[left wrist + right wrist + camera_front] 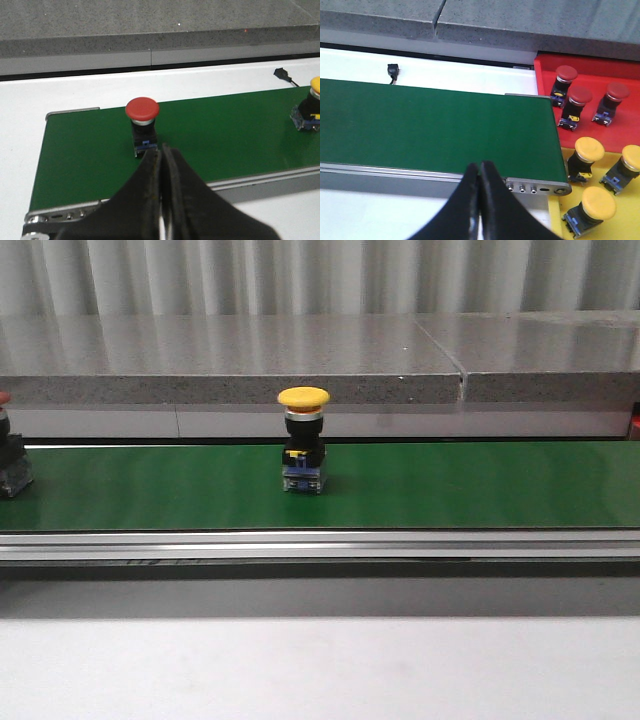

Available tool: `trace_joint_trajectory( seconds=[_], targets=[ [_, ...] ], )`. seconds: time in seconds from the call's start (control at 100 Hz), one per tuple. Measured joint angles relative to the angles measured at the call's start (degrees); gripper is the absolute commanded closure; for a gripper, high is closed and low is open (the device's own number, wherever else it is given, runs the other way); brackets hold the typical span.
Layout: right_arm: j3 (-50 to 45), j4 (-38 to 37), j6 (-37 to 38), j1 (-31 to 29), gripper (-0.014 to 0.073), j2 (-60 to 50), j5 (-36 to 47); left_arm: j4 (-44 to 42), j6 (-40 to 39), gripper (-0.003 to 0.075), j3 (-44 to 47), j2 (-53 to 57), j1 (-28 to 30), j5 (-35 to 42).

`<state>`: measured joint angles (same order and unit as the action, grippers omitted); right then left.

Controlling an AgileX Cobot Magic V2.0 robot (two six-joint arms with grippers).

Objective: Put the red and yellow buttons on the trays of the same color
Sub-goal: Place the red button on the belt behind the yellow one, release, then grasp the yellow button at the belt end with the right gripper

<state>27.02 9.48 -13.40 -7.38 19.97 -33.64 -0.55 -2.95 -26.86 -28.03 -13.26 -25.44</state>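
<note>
Both grippers are pinched closed on nothing: the left gripper (161,152) hangs just short of the red button (142,120) on the green conveyor belt (225,135), the right gripper (479,167) near the belt's end by the red tray (547,70) and yellow tray (615,230). The yellow button (303,440) stands upright mid-belt. I'd spread the jaws wide first, then clamp the black body under the cap.

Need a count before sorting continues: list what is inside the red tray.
The red plastic tray holds three upright red-capped push buttons, seen from the right wrist. Its far right side runs out of frame, so more may sit there unseen.
</note>
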Motion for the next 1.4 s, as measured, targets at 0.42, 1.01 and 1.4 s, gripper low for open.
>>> trace_joint_trajectory(
  seconds=[0.42, 1.01, 1.4],
  targets=[
    [2.49, 0.00, 0.00, 1.09, 0.0665, 1.62, -1.20, -1.01, 0.00, 0.0741, 1.52, 5.57, 0.00, -3.80],
    [22.29, 0.00, 0.00, 15.70, 0.0086, 33.54, -6.14, -1.01, 0.00, 0.0741, 1.52, 5.57, 0.00, -4.02],
    [38.36, 1.58, 0.00, 21.16, -0.0004, 53.52, -15.92, -1.01, 0.04, 0.0741, 1.52, 5.57, 0.00, -4.02]
  ],
)
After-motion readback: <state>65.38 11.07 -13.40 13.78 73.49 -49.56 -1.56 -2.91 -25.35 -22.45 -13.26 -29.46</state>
